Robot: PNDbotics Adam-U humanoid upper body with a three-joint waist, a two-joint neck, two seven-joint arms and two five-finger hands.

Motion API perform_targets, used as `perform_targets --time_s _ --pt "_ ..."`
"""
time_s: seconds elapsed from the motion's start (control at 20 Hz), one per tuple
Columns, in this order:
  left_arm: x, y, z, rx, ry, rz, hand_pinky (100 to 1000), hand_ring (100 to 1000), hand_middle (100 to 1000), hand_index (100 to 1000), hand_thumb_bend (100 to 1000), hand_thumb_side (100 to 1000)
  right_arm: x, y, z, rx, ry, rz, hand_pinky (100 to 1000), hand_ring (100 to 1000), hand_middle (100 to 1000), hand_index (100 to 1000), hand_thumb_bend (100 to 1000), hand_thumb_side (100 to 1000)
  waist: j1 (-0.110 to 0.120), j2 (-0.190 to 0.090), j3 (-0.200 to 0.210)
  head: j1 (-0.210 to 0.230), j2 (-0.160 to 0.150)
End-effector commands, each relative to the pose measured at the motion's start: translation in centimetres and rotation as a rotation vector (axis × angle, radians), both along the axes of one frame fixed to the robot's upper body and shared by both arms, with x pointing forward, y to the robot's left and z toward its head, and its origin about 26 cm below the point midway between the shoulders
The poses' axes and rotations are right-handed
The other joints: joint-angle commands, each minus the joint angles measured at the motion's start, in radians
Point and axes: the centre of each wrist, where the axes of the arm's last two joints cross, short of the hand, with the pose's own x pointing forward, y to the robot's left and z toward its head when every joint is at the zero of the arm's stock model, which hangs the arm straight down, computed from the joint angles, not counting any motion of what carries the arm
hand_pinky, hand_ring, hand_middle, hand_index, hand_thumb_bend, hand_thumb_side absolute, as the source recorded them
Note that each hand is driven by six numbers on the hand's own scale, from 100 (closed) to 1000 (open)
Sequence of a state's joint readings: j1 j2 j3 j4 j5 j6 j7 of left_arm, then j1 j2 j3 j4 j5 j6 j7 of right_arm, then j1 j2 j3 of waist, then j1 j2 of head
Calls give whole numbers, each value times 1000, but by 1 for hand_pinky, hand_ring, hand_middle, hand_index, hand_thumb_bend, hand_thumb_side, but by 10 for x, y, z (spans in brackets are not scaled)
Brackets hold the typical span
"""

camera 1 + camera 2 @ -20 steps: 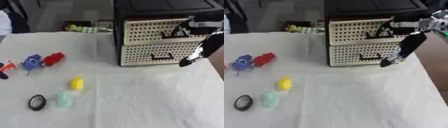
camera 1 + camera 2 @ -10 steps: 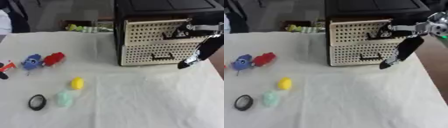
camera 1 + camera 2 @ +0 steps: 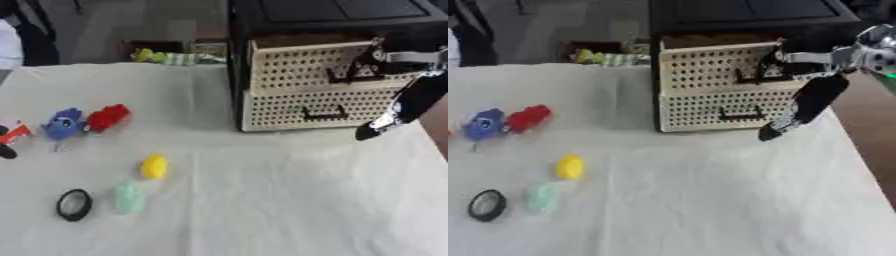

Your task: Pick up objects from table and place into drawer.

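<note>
A black cabinet holds two beige perforated drawers. The upper drawer [image 3: 710,67] stands out a little from the frame, and a dark gap shows above its front. My right hand [image 3: 773,64] has come in from the right and its fingers are curled on that drawer's black handle. A long dark part of the hand [image 3: 805,102] hangs down in front of the lower drawer [image 3: 710,112]. On the cloth to the left lie a blue toy [image 3: 63,124], a red toy [image 3: 107,116], a yellow egg-shaped piece [image 3: 154,166], a pale green piece [image 3: 129,196] and a black ring [image 3: 73,204].
A red-and-white thing with a dark part [image 3: 9,137] lies at the left edge. Behind the table sits a box with green and yellow things [image 3: 171,56]. The white cloth [image 3: 289,200] covers the table; its right edge runs close beside the cabinet.
My right hand has drawn slightly toward me at the upper handle, and the upper drawer's front has come out a little. The toys have not moved.
</note>
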State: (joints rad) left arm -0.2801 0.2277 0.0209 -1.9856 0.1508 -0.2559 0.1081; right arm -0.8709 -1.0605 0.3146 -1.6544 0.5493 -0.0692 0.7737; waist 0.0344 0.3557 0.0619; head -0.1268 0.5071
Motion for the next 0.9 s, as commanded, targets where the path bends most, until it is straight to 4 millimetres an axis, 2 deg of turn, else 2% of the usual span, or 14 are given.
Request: perform_targets --time_s 0.05,0.2,0.7,0.75,0.8,0.9 --pt "-2 1 6 8 -21 -9 418 580 620 775 100 901 -9 -3 15 -13 -42 -8 100 100 100 775 731 635 -3 -23 -1 -4 -11" --pt "-2 1 6 8 -20 -9 418 580 620 774 100 901 -11 -2 14 -15 -38 -3 100 100 100 789 730 643 -4 -23 -4 -3 -11" --pt "-2 2 7 8 -17 -15 420 582 621 774 100 898 -32 -2 7 -7 17 23 100 100 100 800 737 640 -11 -29 -10 -2 -11" --pt "-2 2 7 7 -18 -15 420 582 621 774 100 890 -34 -2 6 -4 21 24 100 100 100 800 783 634 -11 -29 -10 -3 -11" --pt "-2 1 7 7 -18 -15 420 582 621 774 100 898 -36 -2 6 1 27 26 100 100 100 800 740 637 -11 -29 -11 -3 -12" --pt "-2 1 7 7 -17 -16 419 582 621 773 100 898 -39 -2 4 14 43 29 100 100 100 804 744 634 -10 -29 -11 -2 -11"
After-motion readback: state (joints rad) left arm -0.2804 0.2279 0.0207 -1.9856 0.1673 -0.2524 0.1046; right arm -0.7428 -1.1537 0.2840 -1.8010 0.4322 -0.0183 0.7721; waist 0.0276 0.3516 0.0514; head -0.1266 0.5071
